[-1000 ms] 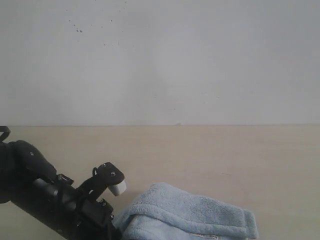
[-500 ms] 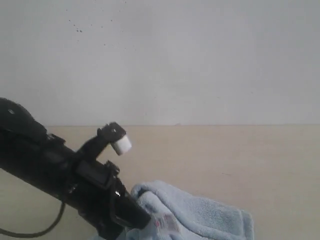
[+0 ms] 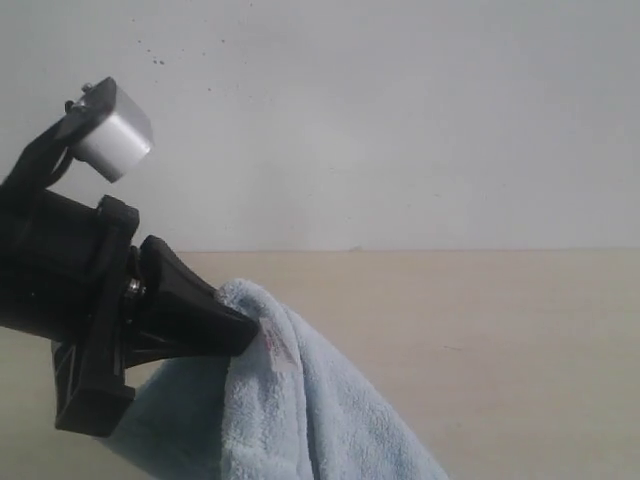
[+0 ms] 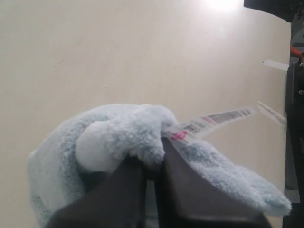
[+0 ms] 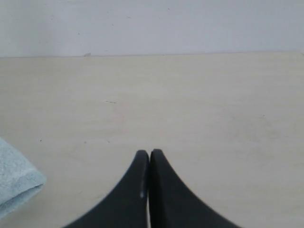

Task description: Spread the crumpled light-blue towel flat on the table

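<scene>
The pale-blue towel (image 3: 300, 410) hangs lifted above the beige table (image 3: 480, 310), draping down from my left gripper (image 3: 250, 335), which is shut on a bunched corner of it. In the left wrist view the towel (image 4: 118, 137) is pinched between the dark fingers (image 4: 180, 185), and its white printed label (image 4: 213, 121) sticks out beside them. My right gripper (image 5: 149, 154) is shut on nothing, well above bare table, with a bit of the towel (image 5: 16, 183) off to one side. The right gripper does not show in the exterior view.
A white speckled wall (image 3: 400, 120) rises behind the table's far edge. The left arm's white wrist camera block (image 3: 112, 130) stands high at the left. A dark frame with tape strips (image 4: 294, 109) borders the table in the left wrist view.
My left arm has risen from low beside the towel, closed on its corner and lifted it, so the towel now hangs from the gripper instead of lying folded on the table.
</scene>
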Motion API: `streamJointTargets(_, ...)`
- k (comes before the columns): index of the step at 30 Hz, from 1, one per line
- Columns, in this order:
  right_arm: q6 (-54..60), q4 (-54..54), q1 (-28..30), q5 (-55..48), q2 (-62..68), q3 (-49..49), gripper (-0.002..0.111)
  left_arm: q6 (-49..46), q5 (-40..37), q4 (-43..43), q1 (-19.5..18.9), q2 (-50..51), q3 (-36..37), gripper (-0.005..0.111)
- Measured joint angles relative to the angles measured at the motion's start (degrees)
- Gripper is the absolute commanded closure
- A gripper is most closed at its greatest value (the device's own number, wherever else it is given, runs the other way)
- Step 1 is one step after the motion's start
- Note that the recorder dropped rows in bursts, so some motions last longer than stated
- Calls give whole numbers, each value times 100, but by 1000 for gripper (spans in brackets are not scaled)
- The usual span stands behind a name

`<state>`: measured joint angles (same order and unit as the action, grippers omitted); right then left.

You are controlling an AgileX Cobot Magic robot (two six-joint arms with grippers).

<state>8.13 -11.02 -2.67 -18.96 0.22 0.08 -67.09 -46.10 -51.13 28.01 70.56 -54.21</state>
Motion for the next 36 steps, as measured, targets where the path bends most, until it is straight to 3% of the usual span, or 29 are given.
streamJointTargets(5,133,64,0,336,0,0,109,11,-14,29,0,-65,0,103)
streamJointTargets(12,-1318,-2718,0,1765,0,0,109,11,-14,40,0,-65,0,103)
streamJointTargets(16,-1903,-3567,0,1969,0,0,109,23,-14,56,0,-65,0,103)
streamJointTargets(21,-2991,-3848,0,2220,0,0,109,23,-4,213,0,-65,28,103)
streamJointTargets(30,-7304,-3909,0,2499,0,-445,109,23,254,249,0,-65,180,103)
streamJointTargets(36,-7767,-3868,0,2021,-22,-1776,109,23,273,249,0,-65,180,103)
